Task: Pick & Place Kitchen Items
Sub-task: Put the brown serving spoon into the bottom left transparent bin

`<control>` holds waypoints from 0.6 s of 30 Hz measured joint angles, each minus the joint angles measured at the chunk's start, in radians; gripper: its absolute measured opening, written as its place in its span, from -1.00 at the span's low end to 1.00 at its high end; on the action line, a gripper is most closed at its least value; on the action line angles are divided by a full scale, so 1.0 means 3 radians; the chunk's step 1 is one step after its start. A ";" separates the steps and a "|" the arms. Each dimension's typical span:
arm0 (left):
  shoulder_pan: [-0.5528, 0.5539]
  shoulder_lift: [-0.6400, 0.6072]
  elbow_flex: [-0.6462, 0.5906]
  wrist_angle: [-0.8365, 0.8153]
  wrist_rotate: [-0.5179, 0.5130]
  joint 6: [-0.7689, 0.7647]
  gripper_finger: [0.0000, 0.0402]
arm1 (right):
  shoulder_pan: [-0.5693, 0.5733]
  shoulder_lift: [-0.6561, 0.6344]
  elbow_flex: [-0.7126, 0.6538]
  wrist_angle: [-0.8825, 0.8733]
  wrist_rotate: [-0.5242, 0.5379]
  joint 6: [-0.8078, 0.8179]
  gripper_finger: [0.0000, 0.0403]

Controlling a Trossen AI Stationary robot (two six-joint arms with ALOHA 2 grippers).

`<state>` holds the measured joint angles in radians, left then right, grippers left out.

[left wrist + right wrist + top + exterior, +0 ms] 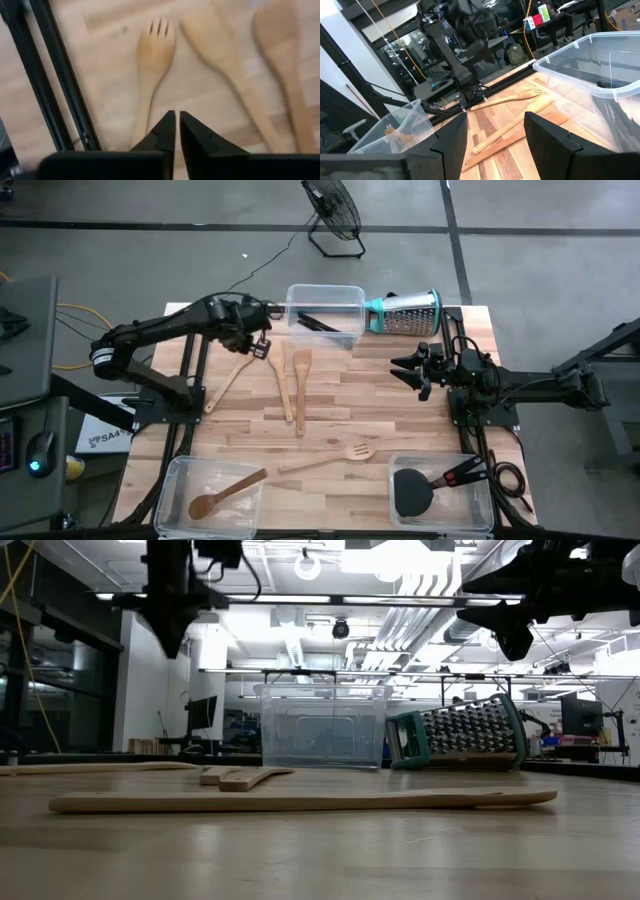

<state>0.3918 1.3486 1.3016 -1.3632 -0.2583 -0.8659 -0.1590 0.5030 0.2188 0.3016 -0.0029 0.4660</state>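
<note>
Left gripper [175, 125] seen above bench [400, 425], jaws pressed together, nothing held, over slotted fork [152, 65]. Two spatulas [292, 375] laid just beside fork. Another fork [335, 457] laid nearer front. Right gripper [408, 368] seen at bench's right, jaws spread, empty. Spoon [222, 493] noted in front-left bin [180, 480]; black spatula [415, 488] in front-right bin [480, 505]; thin black tools [318, 323] in rear bin [345, 295].
</note>
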 joint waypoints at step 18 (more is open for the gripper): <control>0.0004 0.0003 -0.0851 0.0367 0.0377 0.0186 -0.04 | 0.0000 0.0001 0.0000 0.0000 0.0000 0.0000 -0.07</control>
<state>0.3930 1.3495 1.0462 -1.2530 -0.1452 -0.8100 -0.1589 0.5034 0.2188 0.3016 -0.0029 0.4660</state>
